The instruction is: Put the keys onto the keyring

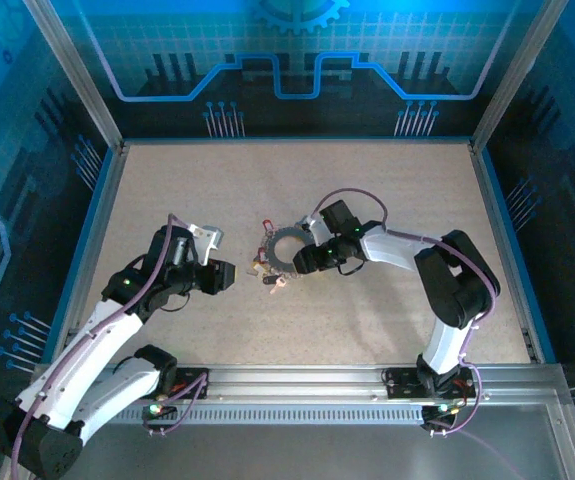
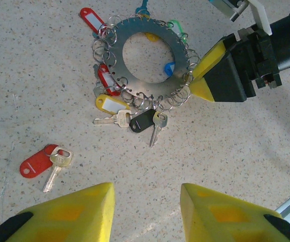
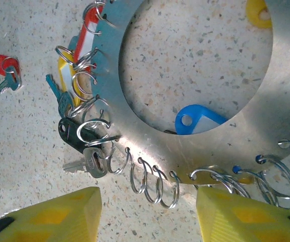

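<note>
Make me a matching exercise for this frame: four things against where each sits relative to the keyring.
1. black tag
2. blue tag
3. red tag nearest the left gripper
4. right gripper

A. seen through the keyring's hole
B. on the table, apart from the keyring
C. fingertips at the keyring's edge
D. at the keyring's outer edge, by a silver key

Pairs: 1-D, 2-A, 3-B, 4-C

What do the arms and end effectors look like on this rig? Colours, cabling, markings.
The left arm and right arm have white shells, black joints, looped purple cables and small green lights. The left end effector and right end effector are black with two yellow wedge-shaped fingers each.
</note>
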Robot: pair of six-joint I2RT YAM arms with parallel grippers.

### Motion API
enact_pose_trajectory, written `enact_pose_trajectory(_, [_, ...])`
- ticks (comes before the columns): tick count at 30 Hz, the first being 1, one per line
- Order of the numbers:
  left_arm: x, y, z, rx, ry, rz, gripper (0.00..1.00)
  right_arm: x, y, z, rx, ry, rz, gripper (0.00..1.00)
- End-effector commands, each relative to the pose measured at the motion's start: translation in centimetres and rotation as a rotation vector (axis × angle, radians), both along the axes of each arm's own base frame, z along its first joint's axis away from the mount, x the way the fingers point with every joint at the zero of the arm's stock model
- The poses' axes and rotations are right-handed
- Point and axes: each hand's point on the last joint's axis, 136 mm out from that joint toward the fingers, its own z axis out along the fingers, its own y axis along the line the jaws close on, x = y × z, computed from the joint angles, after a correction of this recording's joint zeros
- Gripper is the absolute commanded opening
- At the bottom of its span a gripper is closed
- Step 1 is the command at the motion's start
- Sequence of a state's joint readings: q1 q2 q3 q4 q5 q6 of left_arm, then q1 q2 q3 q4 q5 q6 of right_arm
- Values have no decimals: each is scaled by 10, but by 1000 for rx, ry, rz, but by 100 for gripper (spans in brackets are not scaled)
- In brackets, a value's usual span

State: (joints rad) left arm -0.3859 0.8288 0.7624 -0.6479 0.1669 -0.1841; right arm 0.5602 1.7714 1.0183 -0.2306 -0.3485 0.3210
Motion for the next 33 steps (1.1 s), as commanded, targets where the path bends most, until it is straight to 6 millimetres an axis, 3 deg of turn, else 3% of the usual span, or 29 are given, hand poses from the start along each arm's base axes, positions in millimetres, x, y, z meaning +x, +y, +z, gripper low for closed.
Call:
enact_pose_trajectory(1, [-2,-3,-4,-21,16,-7,40,3,-7,12,-19,-57,-12,58])
enact_pose_trajectory(6, [-1,-3,-4,-20,15,-7,40,5,-12,8,-100,-70,18,61])
enact_pose_trajectory(19, [-1,-3,-4,-18,15,-8,40,2,-2,-5,-149,-25,68,61])
enact_pose_trajectory(33, [-1,-3,-4,-23,19,-10,40,7,-14,-19,-244,17,18,60])
